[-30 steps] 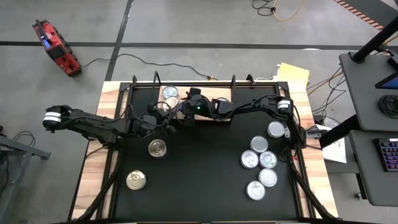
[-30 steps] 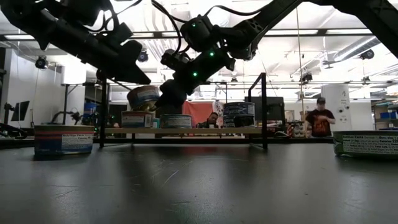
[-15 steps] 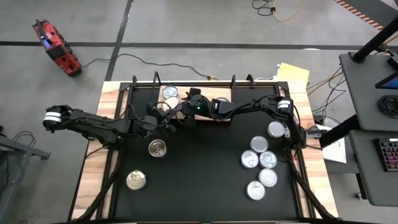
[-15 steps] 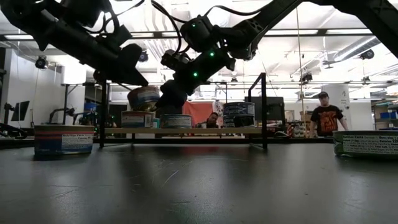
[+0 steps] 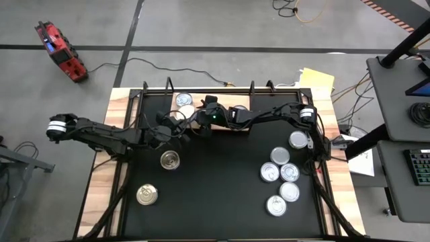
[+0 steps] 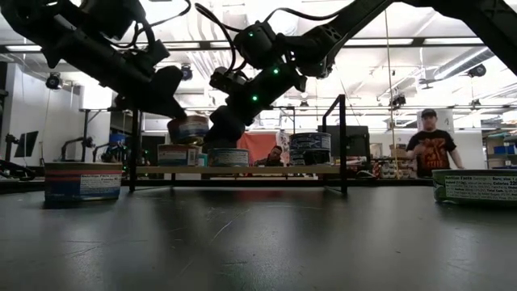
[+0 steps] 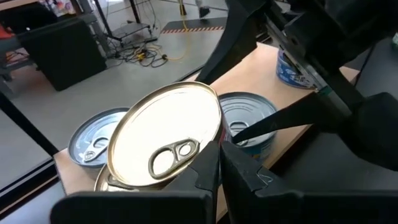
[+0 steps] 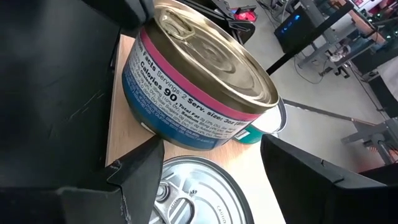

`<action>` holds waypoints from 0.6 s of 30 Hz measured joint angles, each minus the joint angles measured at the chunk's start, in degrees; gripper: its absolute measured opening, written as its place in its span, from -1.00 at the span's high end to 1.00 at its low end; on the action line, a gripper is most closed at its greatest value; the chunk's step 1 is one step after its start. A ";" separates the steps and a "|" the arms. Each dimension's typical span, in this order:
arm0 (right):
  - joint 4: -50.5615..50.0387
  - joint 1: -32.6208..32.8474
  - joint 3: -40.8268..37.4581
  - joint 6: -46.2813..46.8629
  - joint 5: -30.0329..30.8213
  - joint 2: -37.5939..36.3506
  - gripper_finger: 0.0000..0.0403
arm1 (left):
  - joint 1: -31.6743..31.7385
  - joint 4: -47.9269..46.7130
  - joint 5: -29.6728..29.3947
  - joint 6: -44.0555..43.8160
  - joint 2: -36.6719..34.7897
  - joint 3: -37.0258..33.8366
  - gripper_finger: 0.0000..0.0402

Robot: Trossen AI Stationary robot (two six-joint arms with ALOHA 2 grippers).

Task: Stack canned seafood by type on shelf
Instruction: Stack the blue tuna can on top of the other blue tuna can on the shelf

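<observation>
My left gripper (image 7: 219,163) is shut on a gold-topped can (image 7: 165,140) with a pink and blue label (image 8: 186,93). It holds the can tilted over the wooden shelf (image 6: 275,170), just above another gold-topped can (image 7: 102,180). My right gripper (image 8: 211,180) is open. Its fingers stand on either side of a silver-topped can (image 8: 186,190) that rests on the shelf, with a gap at one side. In the high view both grippers (image 5: 176,128) (image 5: 196,123) meet at the shelf's left part. My left gripper pinches the raised rim (image 7: 210,144) of the gold-topped can between its two shut fingers, at the can's edge nearest the arm. The fingers come from the table's left, slanting down. The can hangs tilted over the lower can; whether it touches it I cannot tell.
More cans stand on the shelf (image 6: 309,148) (image 7: 93,134) (image 7: 295,65). Several silver-topped cans (image 5: 282,173) lie at the table's right, two gold-topped ones (image 5: 170,160) (image 5: 146,195) at its left. Black shelf posts (image 6: 345,141) rise at the back. People show in the room behind (image 6: 428,145).
My left gripper has tipped a little downward, and the held can has sunk slightly toward the can beneath it on the shelf. My right gripper has kept still.
</observation>
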 joint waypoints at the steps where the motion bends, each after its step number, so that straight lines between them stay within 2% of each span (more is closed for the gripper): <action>1: 0.00 0.00 0.00 0.01 0.00 0.00 -0.28 | 0.00 -0.08 -0.38 -0.09 0.00 0.00 1.00; 18: 0.11 0.00 0.02 0.69 0.00 0.00 -0.28 | -0.02 1.70 -0.53 -0.94 -0.09 0.00 1.00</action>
